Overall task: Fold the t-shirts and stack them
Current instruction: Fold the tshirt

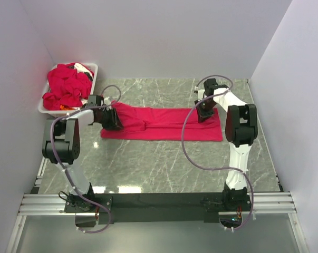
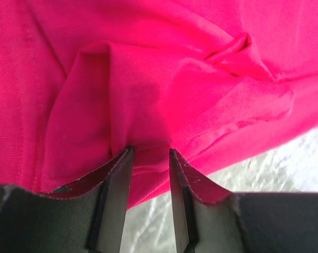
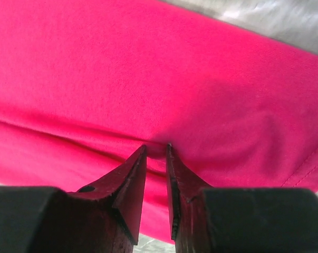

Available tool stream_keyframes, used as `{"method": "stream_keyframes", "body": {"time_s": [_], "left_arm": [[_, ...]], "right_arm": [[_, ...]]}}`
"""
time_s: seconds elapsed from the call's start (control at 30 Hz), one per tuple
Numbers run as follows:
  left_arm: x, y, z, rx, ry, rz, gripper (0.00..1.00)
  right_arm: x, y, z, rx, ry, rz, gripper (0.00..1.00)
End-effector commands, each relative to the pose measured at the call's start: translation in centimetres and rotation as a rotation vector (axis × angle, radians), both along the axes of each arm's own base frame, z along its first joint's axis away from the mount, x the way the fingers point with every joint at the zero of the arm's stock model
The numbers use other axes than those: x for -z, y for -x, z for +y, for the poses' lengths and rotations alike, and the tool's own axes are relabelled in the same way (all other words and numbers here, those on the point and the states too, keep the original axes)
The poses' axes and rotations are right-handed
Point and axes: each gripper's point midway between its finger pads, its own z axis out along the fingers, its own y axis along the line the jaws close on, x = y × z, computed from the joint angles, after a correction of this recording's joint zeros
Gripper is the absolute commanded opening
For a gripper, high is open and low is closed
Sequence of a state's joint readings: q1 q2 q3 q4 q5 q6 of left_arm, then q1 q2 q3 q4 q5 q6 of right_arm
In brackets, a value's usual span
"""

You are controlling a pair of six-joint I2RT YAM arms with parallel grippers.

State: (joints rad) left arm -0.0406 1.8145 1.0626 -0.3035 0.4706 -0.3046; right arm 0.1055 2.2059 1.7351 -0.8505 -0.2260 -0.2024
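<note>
Crimson t-shirt (image 1: pixel 169 124) lies on the table (image 1: pixel 164 163), left fingers (image 2: pixel 115 182) and right fingers (image 3: pixel 131 176) grasping its ends.

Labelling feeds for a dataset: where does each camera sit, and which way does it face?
Top external: above and behind both arms, facing down on them, the spread t-shirt and bin.
Left wrist: on the left gripper, looking along its fingers at pinched cloth.
Right wrist: likewise, on the right gripper.
All share that t-shirt.

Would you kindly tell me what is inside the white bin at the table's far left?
Crumpled red t-shirts fill the white bin, heaped above its rim. Its floor and anything beneath the heap are covered.
</note>
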Motion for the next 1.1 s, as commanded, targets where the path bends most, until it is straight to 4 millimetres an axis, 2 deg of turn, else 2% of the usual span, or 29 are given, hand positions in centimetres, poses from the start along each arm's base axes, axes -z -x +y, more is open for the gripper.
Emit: {"method": "stream_keyframes", "body": {"time_s": [0.0, 0.03, 0.07, 0.1, 0.13, 0.17, 0.2, 0.23, 0.27, 0.3, 0.33, 0.37, 0.4, 0.43, 0.47, 0.5, 0.53, 0.6, 0.63, 0.67, 0.7, 0.73, 0.8, 0.83, 0.87, 0.9, 0.93, 0.97, 1.07], "left_arm": [[1.7, -2.2, 2.2, -0.002, -0.122, -0.003, 0.41], [0.5, -4.3, 2.3, 0.008, -0.129, -0.056, 0.41], [1.7, -4.9, 2.5, 0.034, -0.150, -0.040, 0.40], [1.8, -5.9, 2.6, 0.042, -0.161, -0.045, 0.40], [-0.2, -9.2, 2.5, 0.083, -0.176, -0.133, 0.40], [2.1, -9.3, 2.7, 0.101, -0.193, -0.055, 0.39], [1.8, -10.9, 2.9, 0.102, -0.209, -0.072, 0.39], [-0.7, -14.3, 3.1, 0.128, -0.222, -0.172, 0.38], [0.0, -15.3, 3.2, 0.134, -0.227, -0.170, 0.38], [-1.3, -16.6, 3.3, 0.135, -0.233, -0.221, 0.38], [-3.4, -18.1, 3.1, 0.147, -0.219, -0.294, 0.39], [-5.7, -18.7, 3.1, 0.144, -0.215, -0.355, 0.41], [-7.2, -19.3, 3.0, 0.141, -0.213, -0.415, 0.42], [-8.5, -19.3, 2.6, 0.151, -0.195, -0.452, 0.43], [-11.6, -19.1, 2.4, 0.141, -0.186, -0.511, 0.44], [-12.7, -18.8, 2.0, 0.140, -0.169, -0.537, 0.45], [-14.3, -17.4, 0.8, 0.160, -0.109, -0.554, 0.45], [-15.1, -15.8, -0.5, 0.176, -0.067, -0.551, 0.44], [-13.8, -14.1, -2.0, 0.188, -0.039, -0.511, 0.43], [-14.9, -13.0, -2.9, 0.198, -0.017, -0.526, 0.43], [-14.6, -12.0, -3.8, 0.207, 0.010, -0.509, 0.42], [-13.0, -10.3, -5.2, 0.217, 0.045, -0.453, 0.42], [-12.6, -8.5, -6.4, 0.220, 0.077, -0.418, 0.40], [-11.2, -7.0, -7.4, 0.217, 0.100, -0.360, 0.39], [-10.9, -6.4, -7.8, 0.214, 0.108, -0.346, 0.39], [-9.6, -5.7, -7.9, 0.201, 0.104, -0.308, 0.40], [-9.2, -5.2, -8.4, 0.192, 0.119, -0.286, 0.41], [-8.9, -5.2, -8.5, 0.181, 0.118, -0.281, 0.42], [-7.7, -5.7, -8.0, 0.135, 0.092, -0.274, 0.46]], "right_arm": [[1.5, 4.9, -0.2, 0.019, -0.016, 0.159, 0.28], [0.9, 5.8, 0.4, 0.012, -0.043, 0.166, 0.27], [0.8, 7.1, 1.2, -0.003, -0.063, 0.193, 0.26], [1.3, 9.6, 2.4, -0.027, -0.112, 0.256, 0.25], [0.5, 10.8, 3.4, -0.053, -0.141, 0.263, 0.25], [0.0, 12.7, 5.3, -0.120, -0.172, 0.291, 0.24], [0.0, 15.0, 6.3, -0.156, -0.200, 0.338, 0.23], [-1.7, 16.3, 8.2, -0.204, -0.284, 0.339, 0.23], [-2.4, 17.8, 9.3, -0.259, -0.307, 0.355, 0.23], [-2.9, 19.0, 10.4, -0.303, -0.325, 0.367, 0.23], [-4.3, 19.3, 11.3, -0.319, -0.378, 0.349, 0.23], [-5.0, 19.4, 11.6, -0.318, -0.397, 0.349, 0.23], [-6.1, 18.2, 11.4, -0.305, -0.411, 0.306, 0.24], [-6.9, 17.3, 11.3, -0.296, -0.418, 0.276, 0.24], [-7.4, 16.1, 11.0, -0.282, -0.412, 0.234, 0.24], [-8.3, 14.4, 10.8, -0.269, -0.403, 0.167, 0.24], [-8.6, 13.0, 10.0, -0.242, -0.362, 0.116, 0.25], [-9.3, 10.6, 9.9, -0.246, -0.329, 0.030, 0.25], [-8.7, 9.9, 9.8, -0.237, -0.310, 0.033, 0.25], [-8.5, 9.5, 9.9, -0.226, -0.307, 0.038, 0.24], [-9.3, 8.2, 10.2, -0.223, -0.310, 0.009, 0.24], [-8.8, 7.9, 10.7, -0.209, -0.315, 0.028, 0.24], [-9.5, 7.2, 11.5, -0.215, -0.329, 0.006, 0.26], [-9.5, 7.2, 11.8, -0.220, -0.321, 0.002, 0.28], [-9.5, 7.5, 12.7, -0.241, -0.313, -0.006, 0.33], [-9.4, 7.9, 12.9, -0.253, -0.299, -0.010, 0.34], [-9.2, 8.0, 12.9, -0.250, -0.267, -0.019, 0.35], [-9.0, 8.3, 13.7, -0.271, -0.259, -0.033, 0.38], [-7.7, 9.3, 14.0, -0.283, -0.196, -0.042, 0.38]]}}
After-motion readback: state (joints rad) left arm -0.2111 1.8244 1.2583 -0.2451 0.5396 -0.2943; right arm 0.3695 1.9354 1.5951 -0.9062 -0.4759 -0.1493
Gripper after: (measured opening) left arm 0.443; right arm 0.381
